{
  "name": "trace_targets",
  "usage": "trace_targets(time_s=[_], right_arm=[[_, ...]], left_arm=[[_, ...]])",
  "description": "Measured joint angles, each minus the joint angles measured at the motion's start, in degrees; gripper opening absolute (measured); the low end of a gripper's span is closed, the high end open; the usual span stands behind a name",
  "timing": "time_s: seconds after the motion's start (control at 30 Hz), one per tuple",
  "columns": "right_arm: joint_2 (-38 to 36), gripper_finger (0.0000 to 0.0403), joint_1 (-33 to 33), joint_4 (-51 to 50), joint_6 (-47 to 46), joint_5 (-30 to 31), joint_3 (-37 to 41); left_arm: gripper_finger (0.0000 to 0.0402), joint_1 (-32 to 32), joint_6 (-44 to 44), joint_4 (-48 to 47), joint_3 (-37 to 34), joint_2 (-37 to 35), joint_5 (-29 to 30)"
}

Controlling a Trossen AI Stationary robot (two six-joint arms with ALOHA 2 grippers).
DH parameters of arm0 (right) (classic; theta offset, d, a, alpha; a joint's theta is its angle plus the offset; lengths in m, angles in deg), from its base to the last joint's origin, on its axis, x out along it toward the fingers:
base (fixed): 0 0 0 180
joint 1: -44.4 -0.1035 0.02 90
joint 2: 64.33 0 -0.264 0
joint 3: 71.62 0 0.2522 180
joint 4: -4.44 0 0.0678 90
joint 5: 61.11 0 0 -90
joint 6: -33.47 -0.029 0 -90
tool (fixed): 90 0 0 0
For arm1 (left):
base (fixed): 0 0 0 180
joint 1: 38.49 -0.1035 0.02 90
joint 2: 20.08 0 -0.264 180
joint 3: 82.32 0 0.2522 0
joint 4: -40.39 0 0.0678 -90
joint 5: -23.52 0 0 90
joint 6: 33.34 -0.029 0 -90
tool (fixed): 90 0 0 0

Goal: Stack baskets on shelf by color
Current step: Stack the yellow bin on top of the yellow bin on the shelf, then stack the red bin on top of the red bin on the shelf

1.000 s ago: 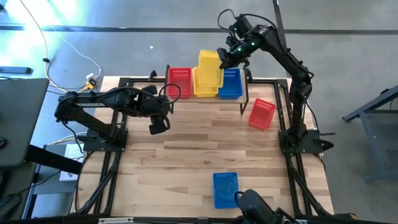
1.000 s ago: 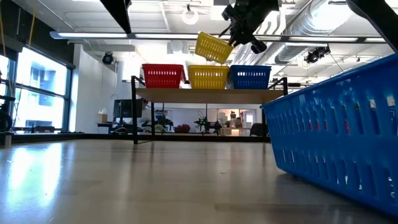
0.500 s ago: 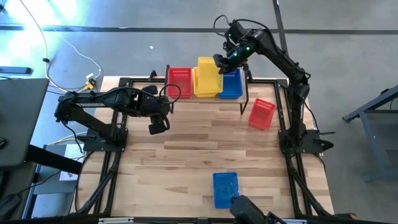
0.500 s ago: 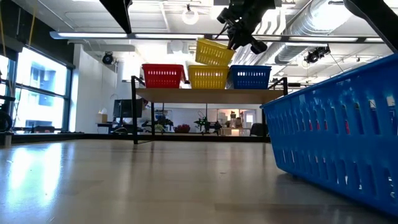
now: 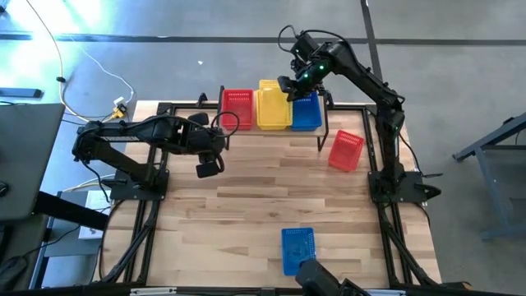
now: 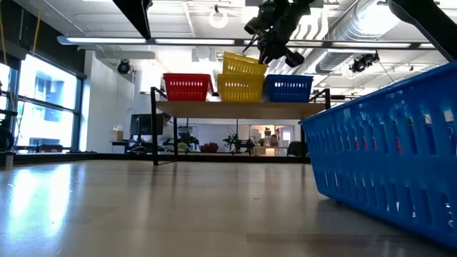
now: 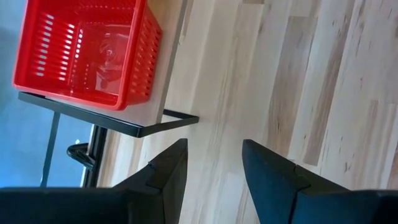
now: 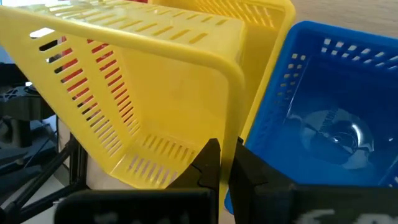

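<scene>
Daylight is flooding in from the windows (image 6: 18,100) left of the shelf (image 6: 239,108), and ceiling lamps (image 6: 218,18) above it are glaring white. The tabletop (image 6: 143,207) is reflecting that light, hazing near the camera. The blue basket (image 6: 389,157) right of the shelf is looming soft. Overhead, shadows are staying faint.

red baskets (image 5: 237,107), yellow baskets (image 5: 272,107), blue baskets (image 5: 305,113), light-wood shelf (image 6: 235,108)
</scene>
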Motion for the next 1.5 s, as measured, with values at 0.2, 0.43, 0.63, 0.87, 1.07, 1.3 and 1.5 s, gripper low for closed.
trace_targets(time_s=[0.2,0.43,0.63,0.87,1.07,1.3,1.5], right_arm=[[0.01,0.0,0.01,0.0,0.08,-0.24,0.0],[0.01,0.0014,0.04,2.3,0.2,-0.42,0.0],[0.01,0.0053,0.04,2.35,0.23,-0.43,0.0],[0.01,0.0078,0.47,3.63,0.25,-0.42,-0.07],[-0.07,0.0078,0.79,4.07,2.91,-0.47,-3.38],[-1.47,0.0078,-3.61,1.24,10.77,-2.97,-2.96],[-1.49,0.0078,-10.98,-4.06,17.2,3.8,-2.91]], left_arm=[[0.0142,0.0,-0.5,0.02,0.0,0.0,0.0],[0.0142,0.0,-0.5,0.02,0.0,0.0,0.0],[0.0142,0.0,-0.5,0.02,0.0,0.0,0.0],[0.0142,0.0,-0.5,0.02,0.0,0.0,0.0],[0.0142,0.0,-0.5,0.02,0.0,0.0,0.02],[0.0142,0.0,-0.5,-0.2,0.0,0.0,0.11],[0.0142,0.0,-0.5,-0.63,0.0,-0.02,0.09]])
